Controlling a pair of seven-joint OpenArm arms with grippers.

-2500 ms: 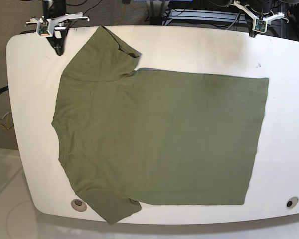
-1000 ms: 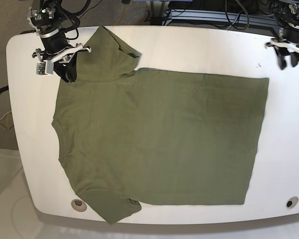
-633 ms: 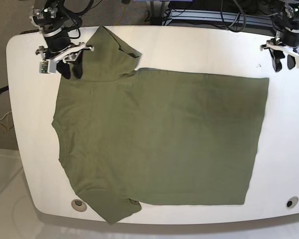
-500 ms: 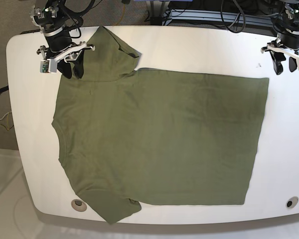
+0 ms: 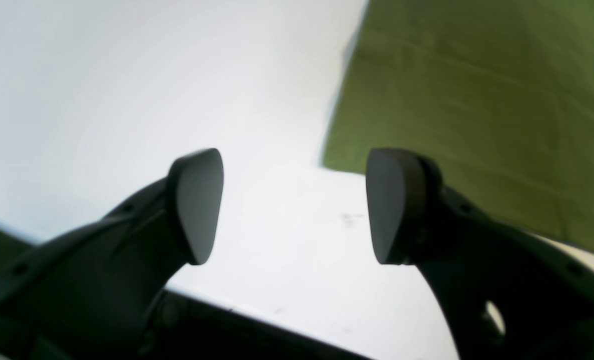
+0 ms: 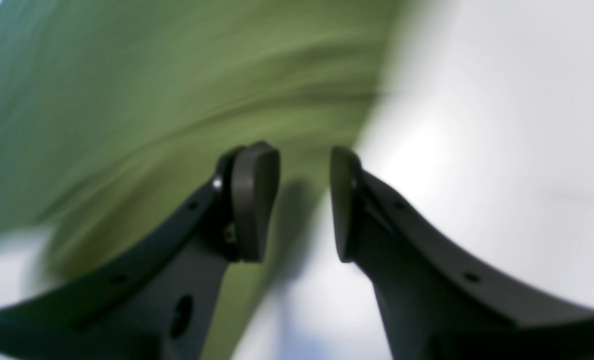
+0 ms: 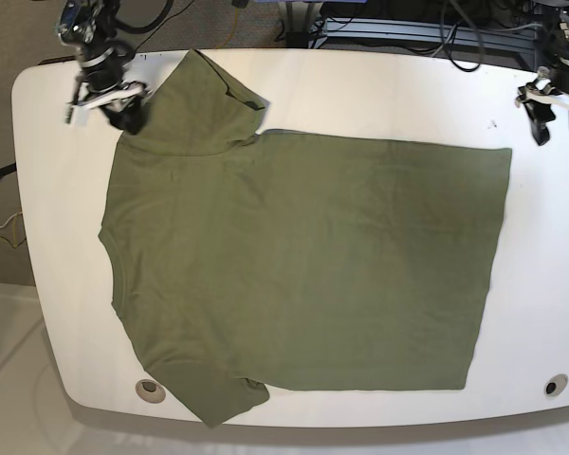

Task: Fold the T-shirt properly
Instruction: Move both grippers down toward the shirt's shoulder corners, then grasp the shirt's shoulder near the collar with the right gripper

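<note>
Both arms have moved from the far edge toward the T-shirt's [image 7: 303, 256] two far corners since the earlier frames. Right gripper [image 6: 304, 202] now sits over the sleeve edge, pads [image 6: 254, 200] narrowly apart, nothing between them that I can see; that wrist view is motion-blurred. Left gripper [image 5: 294, 205] has spread wide and hangs over bare table [image 5: 127, 90] just beside the hem corner, empty. In the base view it is still off the cloth. Shirt lies spread flat across the table [image 7: 38, 190], neck toward the right arm's end, hem toward the left arm's, no fold started. My read: this is the approach for a paired pinch. Left needs to shift onto the hem corner before closing. Risk: right grabs only sleeve fabric and the fold goes skewed.
</note>
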